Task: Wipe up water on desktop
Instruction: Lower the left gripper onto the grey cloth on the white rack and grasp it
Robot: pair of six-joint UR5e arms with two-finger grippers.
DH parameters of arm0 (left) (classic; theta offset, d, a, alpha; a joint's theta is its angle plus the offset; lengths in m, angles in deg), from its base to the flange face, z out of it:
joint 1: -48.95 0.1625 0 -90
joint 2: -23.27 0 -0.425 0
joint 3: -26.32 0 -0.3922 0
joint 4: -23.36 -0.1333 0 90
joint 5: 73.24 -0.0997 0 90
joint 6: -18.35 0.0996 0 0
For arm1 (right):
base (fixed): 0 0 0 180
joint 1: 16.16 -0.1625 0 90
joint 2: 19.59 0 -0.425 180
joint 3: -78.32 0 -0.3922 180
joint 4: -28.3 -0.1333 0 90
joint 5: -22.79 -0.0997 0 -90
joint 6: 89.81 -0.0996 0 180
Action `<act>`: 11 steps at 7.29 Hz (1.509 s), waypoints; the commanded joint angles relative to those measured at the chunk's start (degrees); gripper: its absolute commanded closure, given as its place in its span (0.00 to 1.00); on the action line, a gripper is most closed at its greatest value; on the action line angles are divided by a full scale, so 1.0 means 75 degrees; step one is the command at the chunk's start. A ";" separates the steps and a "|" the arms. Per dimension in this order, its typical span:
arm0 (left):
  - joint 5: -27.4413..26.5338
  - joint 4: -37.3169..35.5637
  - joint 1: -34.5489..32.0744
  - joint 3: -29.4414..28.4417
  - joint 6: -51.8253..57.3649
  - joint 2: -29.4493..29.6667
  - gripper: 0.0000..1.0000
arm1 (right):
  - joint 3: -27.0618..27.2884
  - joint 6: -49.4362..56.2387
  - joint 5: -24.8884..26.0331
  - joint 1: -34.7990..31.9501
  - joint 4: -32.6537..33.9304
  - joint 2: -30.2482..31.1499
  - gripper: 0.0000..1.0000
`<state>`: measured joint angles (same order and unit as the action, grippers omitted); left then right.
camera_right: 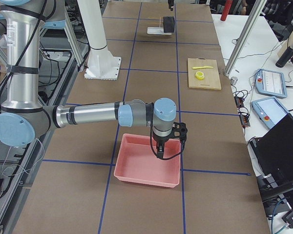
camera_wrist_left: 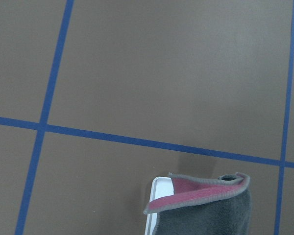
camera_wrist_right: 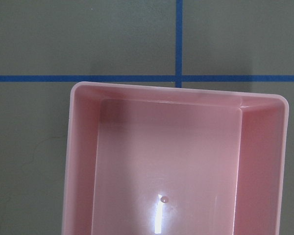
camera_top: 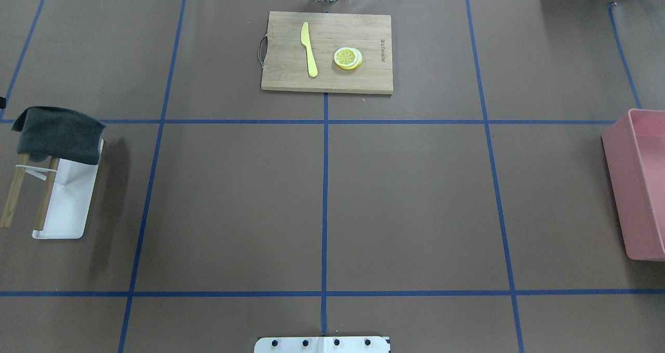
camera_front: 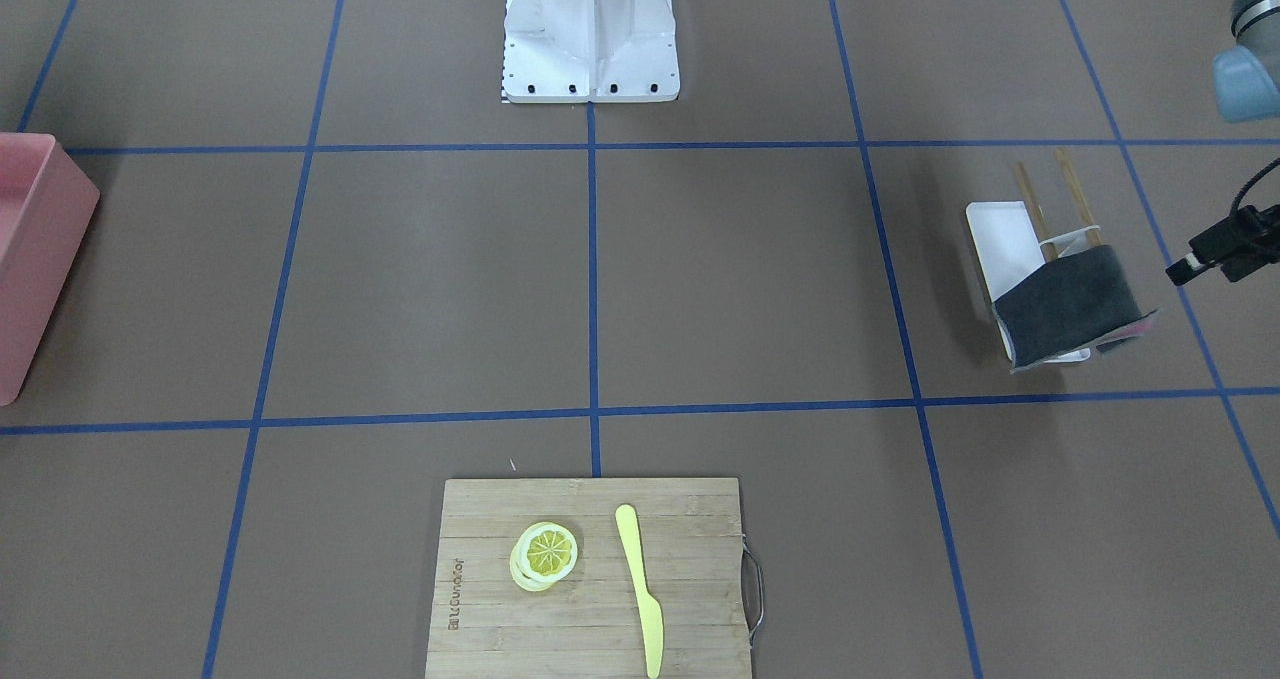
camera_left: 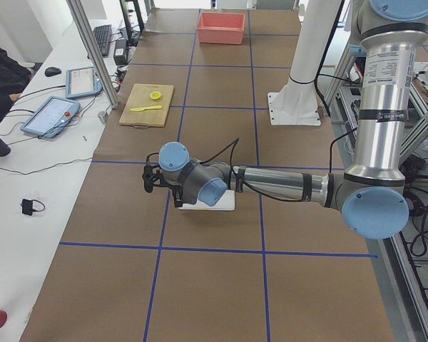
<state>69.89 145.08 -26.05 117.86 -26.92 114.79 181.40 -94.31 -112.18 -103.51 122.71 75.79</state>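
On the desktop point(camera_top: 405, 197), cutting board point(camera_top: 283, 77) lies far centre, cloth point(camera_top: 60, 134) left, bin point(camera_top: 626, 186) right.

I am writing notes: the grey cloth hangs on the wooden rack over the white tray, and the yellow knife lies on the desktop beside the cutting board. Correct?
Not quite. In the overhead exterior view the yellow knife lies on the cutting board, beside the lemon slices, not on the desktop. The grey cloth does hang on the wooden rack over the white tray.
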 commanded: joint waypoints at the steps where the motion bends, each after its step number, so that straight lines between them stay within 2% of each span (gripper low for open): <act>1: -0.0017 0.0364 0.0507 0.0006 -0.0432 -0.0027 0.02 | -0.0010 -0.0020 -0.0051 0.0010 0.0009 -0.0002 0.00; 2: -0.0017 0.0365 0.0531 -0.0006 -0.0409 -0.0062 0.04 | -0.0034 -0.0020 -0.0051 0.0010 0.0009 -0.0002 0.00; 3: -0.0017 0.0365 0.0566 -0.0018 -0.0409 -0.0062 0.10 | -0.0069 -0.0020 -0.0063 0.0021 0.0021 -0.0026 0.00; 5: -0.0017 0.0365 0.0683 -0.0006 -0.0386 -0.0051 0.41 | -0.0069 -0.0044 -0.0413 0.0045 0.0021 -0.0026 0.00; 6: -0.0017 0.0365 0.0684 -0.0018 -0.0374 -0.0062 0.53 | -0.0081 -0.0055 -0.0472 0.0045 0.0009 -0.0026 0.00; 7: -0.0017 0.0365 0.0684 -0.0029 -0.0339 -0.0062 0.60 | -0.0069 -0.0137 -0.0496 0.0045 0.0009 -0.0049 0.00; 11: 0.0029 0.0353 0.0648 -0.0006 -0.0304 -0.0109 0.67 | -0.0069 -0.0278 -0.0485 0.0045 0.0021 -0.0155 0.00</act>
<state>69.88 147.75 -21.13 117.72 -29.22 114.03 180.88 -96.28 -115.81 -103.17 122.86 74.69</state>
